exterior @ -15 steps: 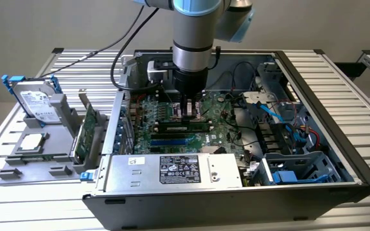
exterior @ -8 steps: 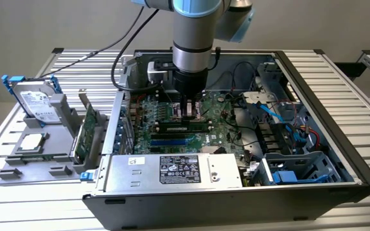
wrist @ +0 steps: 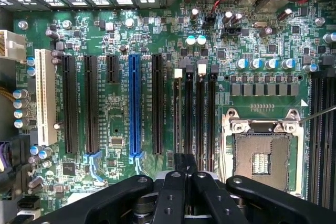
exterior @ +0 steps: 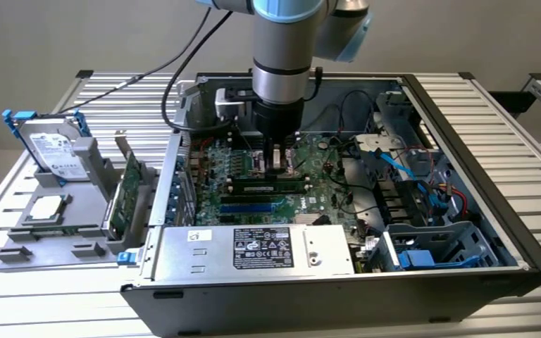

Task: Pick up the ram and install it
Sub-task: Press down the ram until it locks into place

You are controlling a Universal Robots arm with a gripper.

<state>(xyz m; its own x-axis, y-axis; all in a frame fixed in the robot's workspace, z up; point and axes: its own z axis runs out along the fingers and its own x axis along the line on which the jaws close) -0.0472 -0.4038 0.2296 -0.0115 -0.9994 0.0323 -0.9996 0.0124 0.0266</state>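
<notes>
From where I'm standing, the power supply (exterior: 251, 248) with its white label sits nearest in the open PC case (exterior: 496, 204), which lies on the slatted desk (exterior: 534, 141). Just behind it are the blue slots (exterior: 251, 205), then the ram (exterior: 268, 187), a long thin dark-green stick standing on edge along the motherboard (exterior: 242, 165) in the slot area. The claw (exterior: 277, 167) is right on top of it, fingers pressed close together and pointing straight down at the stick's upper edge; can't tell if it's pinching or just pushing.

Off to the exterior view's left there's a hard drive (exterior: 53, 149) on a grey holder (exterior: 50, 225) and a green expansion card (exterior: 127, 190) standing upright.

The wrist view gets you the board close up: the blue slot (wrist: 135, 106), black slots (wrist: 157, 103), the CPU socket (wrist: 261, 150) and the claw (wrist: 181, 182) body's black linkage.
</notes>
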